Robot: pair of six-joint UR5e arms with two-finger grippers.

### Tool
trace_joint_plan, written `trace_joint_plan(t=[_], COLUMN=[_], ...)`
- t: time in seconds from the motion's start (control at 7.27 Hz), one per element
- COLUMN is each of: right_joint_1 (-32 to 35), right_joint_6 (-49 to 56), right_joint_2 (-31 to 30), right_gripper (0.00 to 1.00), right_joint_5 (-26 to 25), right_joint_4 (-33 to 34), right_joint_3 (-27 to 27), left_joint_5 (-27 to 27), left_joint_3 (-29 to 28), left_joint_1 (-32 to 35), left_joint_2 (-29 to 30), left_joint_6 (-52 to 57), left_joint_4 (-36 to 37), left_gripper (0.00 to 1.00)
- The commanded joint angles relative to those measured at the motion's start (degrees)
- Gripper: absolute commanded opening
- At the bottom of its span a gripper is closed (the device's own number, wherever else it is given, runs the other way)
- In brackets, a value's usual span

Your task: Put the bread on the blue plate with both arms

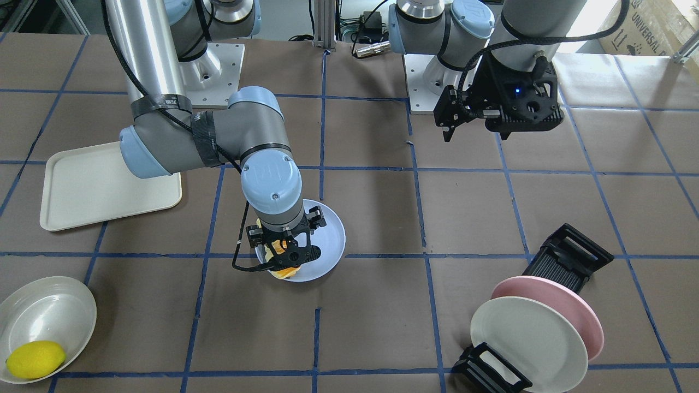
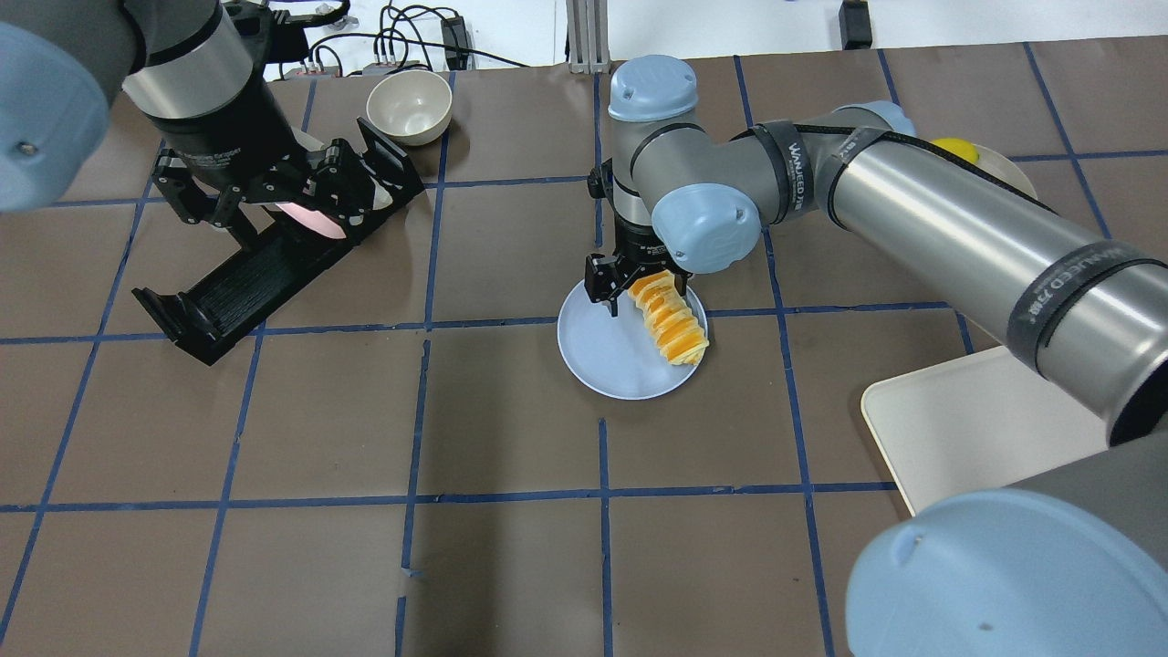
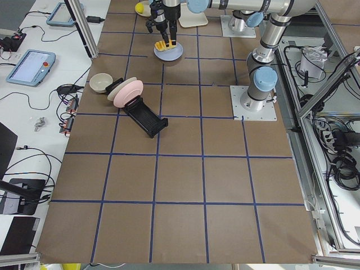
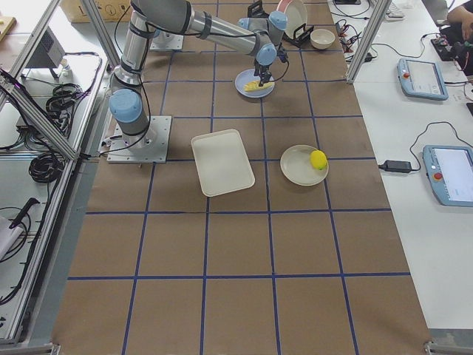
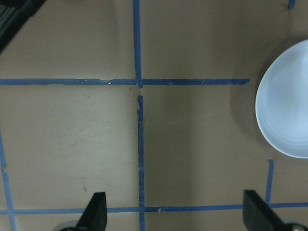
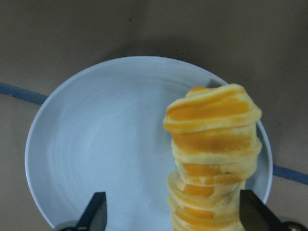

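Over the blue plate [image 2: 602,360], near the middle of the table [image 2: 511,566], the right gripper [image 6: 173,216] is being held pointing straight down. Its fingers [image 6: 96,214] are being kept spread wide. The bread [image 2: 673,321] is being carried by the plate, not by the gripper. It is lying along the side of the plate nearer the right arm's base, and one end is reaching the rim. From the right wrist view, the roll is being framed between the two fingers, closer to one of them. Whether that finger is touching it cannot be told.

Off to the other side, the left gripper [image 5: 175,214] is being held high above bare table, well apart from the plate. Its fingers are also being kept spread, and nothing is being held between them. A pink plate [image 1: 579,305] and a white plate [image 1: 524,338] are being propped on edge in a black rack [image 1: 568,256].
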State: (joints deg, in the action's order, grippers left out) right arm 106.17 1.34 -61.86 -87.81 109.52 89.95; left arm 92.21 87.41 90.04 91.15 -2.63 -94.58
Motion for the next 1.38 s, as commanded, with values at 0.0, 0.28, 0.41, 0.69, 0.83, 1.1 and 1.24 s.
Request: trace_joint_plan(t=[0.0, 0.28, 0.41, 0.69, 0.83, 1.1, 1.24], right_joint_1=[-3.14, -6.49, -7.28, -14.10, -16.93, -16.70, -16.61], right_joint_6=[0.42, 1.91, 2.52, 8.55, 13.20, 13.08, 12.99], right_joint_2=[-3.51, -13.66, -19.20, -26.26, -31.08, -35.77, -36.04], right_gripper=[1.00, 1.00, 1.00, 1.00, 1.00, 1.00, 1.00], right_joint_5=[-0.96, -2.36, -2.72, -4.12, -3.87, -2.56, -0.11], right_joint_4=[-3.59, -9.29, -13.50, -20.10, -21.35, -24.68, -24.88], right_joint_3=[0.14, 1.45, 2.93, 3.39, 3.39, 4.09, 4.79], left_joint_5=[0.25, -0.27, -0.10, -0.01, -0.19, -0.10, 0.07], left_joint_3=[-3.98, -4.10, -4.96, -5.41, -6.37, -9.27, -9.28], left_joint_1=[-1.79, -1.71, -1.97, -1.80, -2.06, -2.06, -1.98], left_joint_2=[2.36, 1.67, 1.58, 1.92, 2.36, 4.12, 4.47], left_joint_6=[0.08, 0.08, 0.08, 0.16, 0.08, 0.08, 0.08], left_joint_4=[-0.86, -1.66, -1.83, -3.83, -4.37, -6.12, -6.31], left_gripper=[1.00, 1.00, 1.00, 1.00, 1.00, 1.00, 1.00])
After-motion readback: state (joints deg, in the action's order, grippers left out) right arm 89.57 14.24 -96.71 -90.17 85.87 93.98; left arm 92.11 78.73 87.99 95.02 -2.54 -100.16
